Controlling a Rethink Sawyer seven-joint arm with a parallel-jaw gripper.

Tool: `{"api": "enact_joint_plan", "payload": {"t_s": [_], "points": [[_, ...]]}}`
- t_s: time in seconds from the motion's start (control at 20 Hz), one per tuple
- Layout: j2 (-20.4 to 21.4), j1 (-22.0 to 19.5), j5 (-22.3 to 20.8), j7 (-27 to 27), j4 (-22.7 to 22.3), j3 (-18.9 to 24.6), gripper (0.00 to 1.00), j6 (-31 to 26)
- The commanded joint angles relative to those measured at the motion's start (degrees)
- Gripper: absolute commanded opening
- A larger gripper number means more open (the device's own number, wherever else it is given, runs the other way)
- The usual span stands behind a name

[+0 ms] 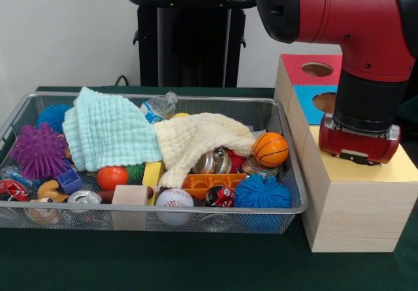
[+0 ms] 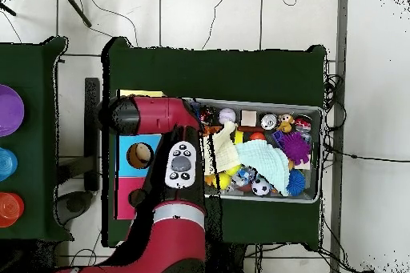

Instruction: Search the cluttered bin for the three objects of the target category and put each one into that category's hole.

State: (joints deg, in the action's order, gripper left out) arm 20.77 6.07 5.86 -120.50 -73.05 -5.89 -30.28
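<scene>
My gripper (image 1: 360,149) sits low over the yellow-painted top of the pale wooden box (image 1: 398,168), right of the wide silver wire-mesh basket (image 1: 196,209) on the green surface (image 1: 163,265). The round hole in that yellow top is covered by my wrist in both views. No dotted white fabric pieces can be made out; a large mint-green waffle towel (image 1: 108,134) and a large cream-yellow waffle towel (image 1: 196,141) drape over much of the basket's clutter. Behind the yellow box stand the blue-topped box (image 1: 317,102) and the red-topped box (image 1: 313,69). I cannot tell how my gripper is set: only its red housing shows.
</scene>
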Motion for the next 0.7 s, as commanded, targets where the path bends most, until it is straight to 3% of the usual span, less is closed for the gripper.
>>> {"api": "enact_joint_plan", "payload": {"t_s": [0.05, 0.7], "points": [[1.3, -4.7, 2.4, -5.9, -2.9, 3.7, 0.00, -4.5], [3.8, -2.0, 5.1, -10.4, -3.7, 2.7, 0.00, -9.8]]}}
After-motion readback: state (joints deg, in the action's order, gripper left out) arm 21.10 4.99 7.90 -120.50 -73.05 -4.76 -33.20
